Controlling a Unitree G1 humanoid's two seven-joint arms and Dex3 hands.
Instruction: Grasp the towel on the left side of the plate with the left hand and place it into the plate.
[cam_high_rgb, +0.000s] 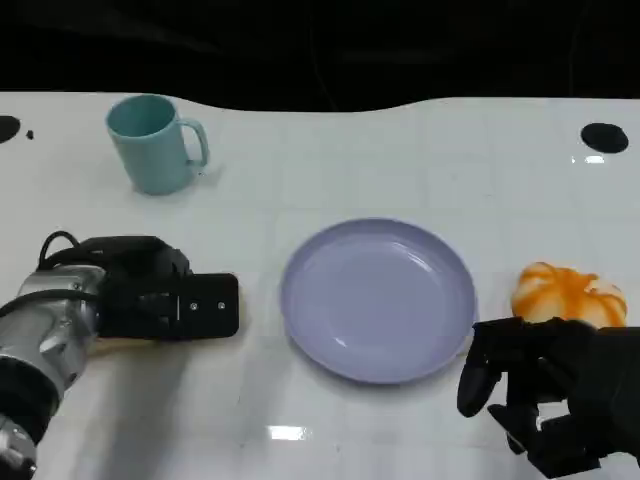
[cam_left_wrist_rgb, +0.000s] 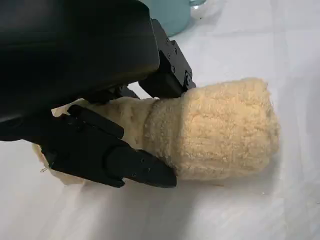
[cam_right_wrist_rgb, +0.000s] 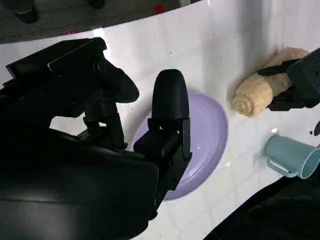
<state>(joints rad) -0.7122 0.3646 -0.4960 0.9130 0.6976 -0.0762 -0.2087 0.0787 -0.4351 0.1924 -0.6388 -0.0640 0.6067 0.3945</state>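
At the left of the white table (cam_high_rgb: 330, 150), beyond which a teal plastic mug (cam_high_rgb: 152, 142) stands near the far edge, the left hand (cam_high_rgb: 165, 300) lies over the rolled cream terry towel (cam_left_wrist_rgb: 220, 130), its black fingers (cam_left_wrist_rgb: 130, 165) closing around the roll from both sides while the towel rests on the tabletop just left of the plate. The round lavender plate (cam_high_rgb: 378, 298) sits in the middle with nothing in it. To its right lies an orange-and-white striped soft object (cam_high_rgb: 568, 293), and in front of that the right hand (cam_high_rgb: 545, 385) hovers near the plate's rim, its fingers loosely curled and holding nothing.
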